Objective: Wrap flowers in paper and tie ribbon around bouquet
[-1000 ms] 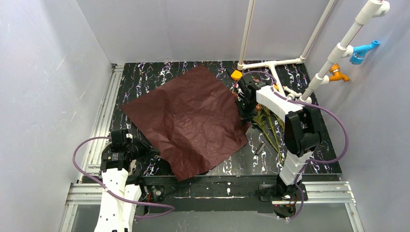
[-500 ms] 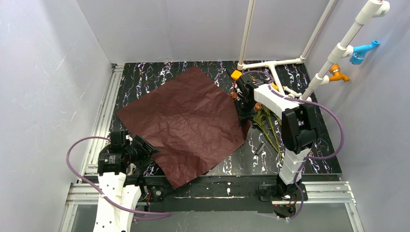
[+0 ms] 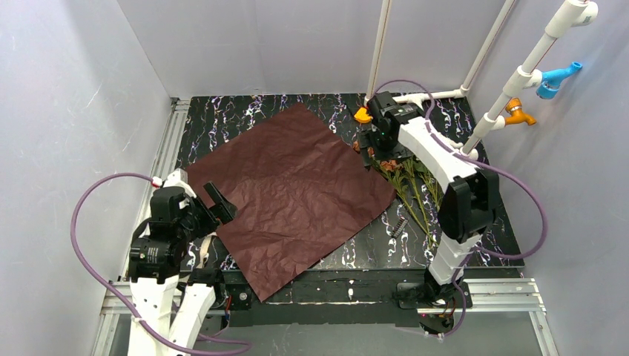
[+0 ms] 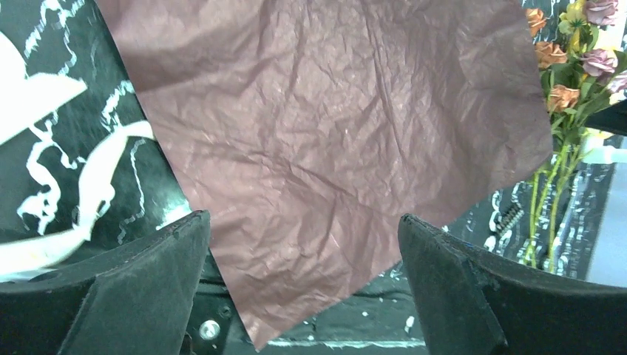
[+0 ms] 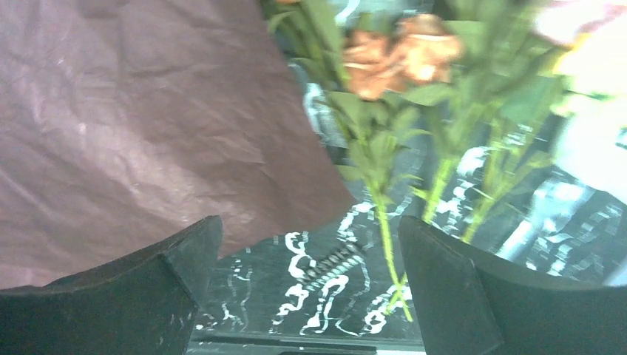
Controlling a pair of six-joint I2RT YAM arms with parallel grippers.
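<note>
The paper [image 3: 289, 189] lies flat on the black marbled table, dull maroon side up, with nothing on it. The flowers [image 3: 406, 178] lie just off its right corner, blooms toward the back and green stems running toward the near edge. My left gripper [image 3: 216, 205] hangs open above the paper's left corner, holding nothing. In the left wrist view the paper [image 4: 333, 148] fills the space between the wide-apart fingers [image 4: 148, 281], and the ribbon [image 4: 103, 163] curls on the table to the left. My right gripper [image 3: 380, 144] is open above the blooms; its wrist view shows the flowers [image 5: 384, 140] and the paper's corner [image 5: 126, 126].
A small black comb-like piece [image 3: 399, 227] lies by the stems. An orange cap [image 3: 362, 115] sits at the back beside white pipes [image 3: 415, 96]. The ribbon [image 3: 202, 248] lies under my left arm. Grey walls close in on three sides.
Both grippers have opened and let go of the paper, then lifted away. The left arm has risen to the left, the right has drawn back over the blooms. The paper has settled flat.
</note>
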